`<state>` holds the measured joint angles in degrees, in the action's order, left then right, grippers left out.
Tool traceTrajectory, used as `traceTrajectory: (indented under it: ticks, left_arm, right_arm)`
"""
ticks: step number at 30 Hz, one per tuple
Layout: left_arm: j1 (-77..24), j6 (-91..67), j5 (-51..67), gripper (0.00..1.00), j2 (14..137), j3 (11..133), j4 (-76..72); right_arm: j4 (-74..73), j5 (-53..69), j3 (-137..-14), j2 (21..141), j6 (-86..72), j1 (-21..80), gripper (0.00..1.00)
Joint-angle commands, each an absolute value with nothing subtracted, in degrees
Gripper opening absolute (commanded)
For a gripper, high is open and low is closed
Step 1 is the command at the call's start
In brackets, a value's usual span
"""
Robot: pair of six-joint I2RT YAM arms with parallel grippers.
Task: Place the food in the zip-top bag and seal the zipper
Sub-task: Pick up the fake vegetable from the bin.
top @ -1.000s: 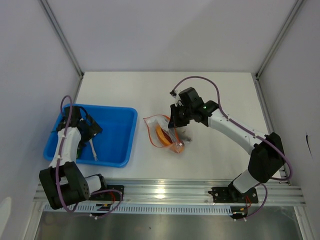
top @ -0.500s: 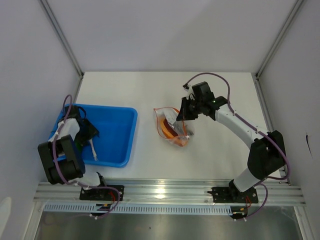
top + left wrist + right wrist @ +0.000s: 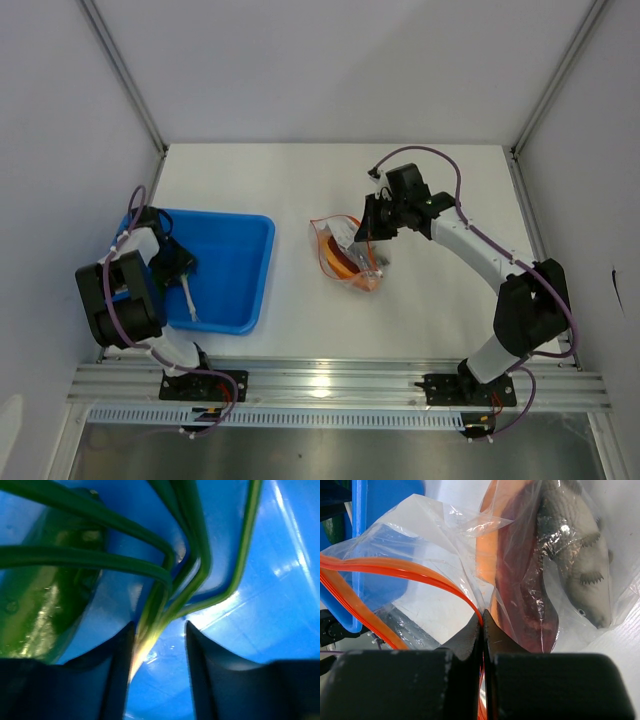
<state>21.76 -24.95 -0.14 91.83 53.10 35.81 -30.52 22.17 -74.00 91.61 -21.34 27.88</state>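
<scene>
Halfway mark, by my reading: the meat slab (image 3: 520,605) is inside the zip-top bag (image 3: 345,262), lying next to a grey fish toy (image 3: 575,555) under the clear film. The zipper (image 3: 410,570) gapes, its orange strips curving well apart, so nothing is sealed.

Over on the left, the green stalks (image 3: 190,555) are in the blue tray (image 3: 240,290), not bagged. That leaves the stalks to carry across and then the seal to press.

Now the arms. The right arm reaches out over the table (image 3: 300,180), and the right gripper (image 3: 481,617) is pinched tight on the bag's mouth edge right at the orange strip, holding the pouch open and partly lifted.

The left arm folds back on itself and dips into the tray's middle. The left gripper (image 3: 157,645) has its fingers parted, the pale root of the stalks sitting in the gap. The view is very close and blurred, but it looks not yet clamped.
</scene>
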Motion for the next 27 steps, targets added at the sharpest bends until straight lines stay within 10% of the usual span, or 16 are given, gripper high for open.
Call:
traceTrajectory:
  ticks: [1, 7, 27]
  left_arm:
    - [22.2, -24.5, -1.1, 0.45, 93.4, 54.9, 36.3]
    - [22.1, -23.9, -1.0, 0.02, 93.5, 55.3, 36.4]
    - [-1.6, -25.0, 14.0, 0.01, 60.6, 61.5, 45.7]
  right_arm:
    - [-29.3, 22.2, -74.4, 90.8, -21.3, 27.5, 0.0]
    - [-29.4, 21.8, -74.4, 89.9, -21.4, 27.2, 0.0]
    - [-31.9, 11.7, -74.4, 86.0, -20.7, 28.2, 0.0]
